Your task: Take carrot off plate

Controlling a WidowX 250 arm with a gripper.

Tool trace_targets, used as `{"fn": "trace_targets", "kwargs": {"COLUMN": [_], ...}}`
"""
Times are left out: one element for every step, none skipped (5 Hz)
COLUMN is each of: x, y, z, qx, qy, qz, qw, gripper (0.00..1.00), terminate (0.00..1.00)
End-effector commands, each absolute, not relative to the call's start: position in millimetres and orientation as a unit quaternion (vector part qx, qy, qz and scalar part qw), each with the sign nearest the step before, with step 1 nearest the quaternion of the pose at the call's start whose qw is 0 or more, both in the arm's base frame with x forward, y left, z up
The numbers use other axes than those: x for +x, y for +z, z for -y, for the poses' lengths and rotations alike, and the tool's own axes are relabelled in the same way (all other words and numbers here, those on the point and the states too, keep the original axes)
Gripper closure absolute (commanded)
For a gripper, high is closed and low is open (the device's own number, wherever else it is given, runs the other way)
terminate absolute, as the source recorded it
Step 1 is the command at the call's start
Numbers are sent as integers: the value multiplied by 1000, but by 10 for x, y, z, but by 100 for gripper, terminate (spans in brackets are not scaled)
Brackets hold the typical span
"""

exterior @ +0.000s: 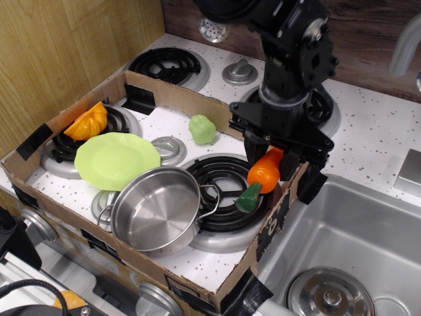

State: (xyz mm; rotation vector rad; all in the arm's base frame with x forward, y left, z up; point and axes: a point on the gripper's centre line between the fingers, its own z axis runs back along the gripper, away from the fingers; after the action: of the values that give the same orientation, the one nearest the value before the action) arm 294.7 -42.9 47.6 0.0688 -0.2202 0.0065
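Note:
The orange carrot (264, 172) with its dark green stub top (248, 197) hangs tilted, stub down, over the right side of the front-right burner (227, 191), inside the cardboard tray. My gripper (272, 155) is shut on its narrow end, with the black arm rising behind. The lime-green plate (116, 160) sits empty at the left of the tray, well away from the carrot and gripper.
A steel pot (158, 209) stands in front, next to the plate. A ridged orange wedge toy (88, 122) lies at the far left, and a pale green lumpy toy (202, 129) in the middle back. The cardboard tray wall (283, 204) is just right of the carrot. A sink (355, 250) lies to the right.

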Motion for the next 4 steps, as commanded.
{"fn": "trace_targets", "kwargs": {"x": [3110,3109,3091,3091], "y": [444,467,547,793], "z": [417,436,429,468], "qx": [11,14,13,40], "qy": [-16,-16,-26,-20], "qz": [135,140,158,150], "qw": [991,990,987,988], "gripper": [100,0,0,0], "terminate": [0,0,0,0]}}
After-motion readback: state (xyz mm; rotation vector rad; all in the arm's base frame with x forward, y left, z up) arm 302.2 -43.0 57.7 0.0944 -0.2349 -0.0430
